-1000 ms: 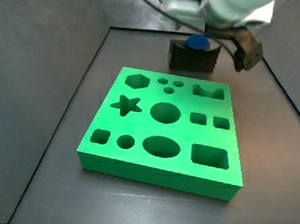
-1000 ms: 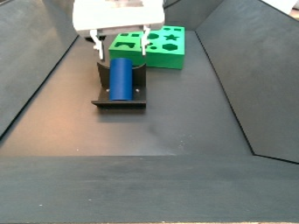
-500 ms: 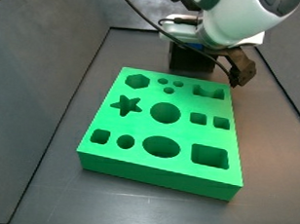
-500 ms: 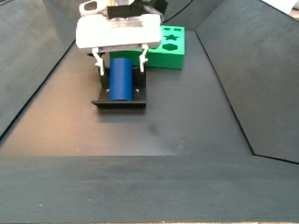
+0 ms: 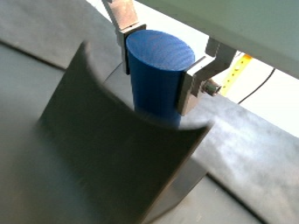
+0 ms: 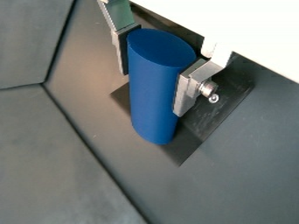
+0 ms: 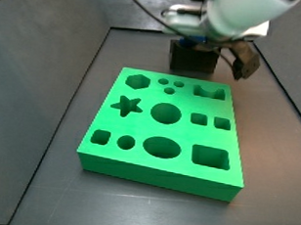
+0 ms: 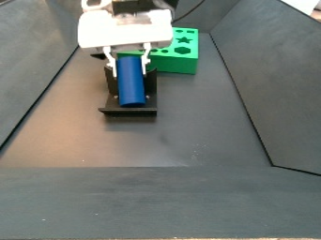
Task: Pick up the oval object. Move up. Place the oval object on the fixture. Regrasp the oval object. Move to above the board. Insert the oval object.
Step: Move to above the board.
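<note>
The oval object (image 5: 159,83), a smooth dark-blue peg, lies in the notch of the dark fixture (image 5: 111,153). My gripper (image 5: 160,68) straddles the peg near its far end, and both silver fingers press against its sides, so it is shut on the peg. The same grip shows in both wrist views, with the peg (image 6: 156,105) over the fixture's base plate (image 6: 208,131). In a side view the gripper (image 8: 130,66) stands over the peg (image 8: 130,86) and fixture (image 8: 128,109). From the opposite side the gripper (image 7: 206,40) hides the peg. The green board (image 7: 165,125) lies nearby.
Sloped dark walls (image 8: 51,84) rise on both sides of the black floor. The board (image 8: 183,52) sits just beyond the fixture (image 7: 192,57). A yellow strip shows behind one finger.
The gripper has come down over the peg on the fixture, and its fingers have drawn in from wide apart until they meet the peg's sides.
</note>
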Tool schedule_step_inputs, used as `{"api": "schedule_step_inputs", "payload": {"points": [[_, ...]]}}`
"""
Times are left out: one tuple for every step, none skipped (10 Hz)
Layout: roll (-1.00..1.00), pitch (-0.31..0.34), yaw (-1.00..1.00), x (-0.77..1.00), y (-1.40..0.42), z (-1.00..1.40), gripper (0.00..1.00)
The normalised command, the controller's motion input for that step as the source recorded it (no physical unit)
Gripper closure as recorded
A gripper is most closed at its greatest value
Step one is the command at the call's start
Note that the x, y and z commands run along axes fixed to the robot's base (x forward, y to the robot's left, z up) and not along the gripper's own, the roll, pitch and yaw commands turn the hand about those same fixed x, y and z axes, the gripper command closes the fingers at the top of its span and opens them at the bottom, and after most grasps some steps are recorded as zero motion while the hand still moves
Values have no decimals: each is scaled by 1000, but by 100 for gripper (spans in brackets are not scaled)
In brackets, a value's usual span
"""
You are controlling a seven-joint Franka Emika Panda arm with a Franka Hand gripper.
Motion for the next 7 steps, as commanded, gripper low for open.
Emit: {"api": "schedule_step_inputs", "payload": {"points": [[-60, 5, 80, -54, 147, 1000, 100], [-57, -22, 57, -55, 139, 1000, 100], [-55, -28, 48, -56, 135, 1000, 100], [-53, -35, 33, -57, 129, 1000, 100], [-48, -40, 15, -60, 124, 1000, 100], [-51, -39, -3, -62, 117, 1000, 100], [-55, -36, -11, -63, 114, 1000, 100]]}}
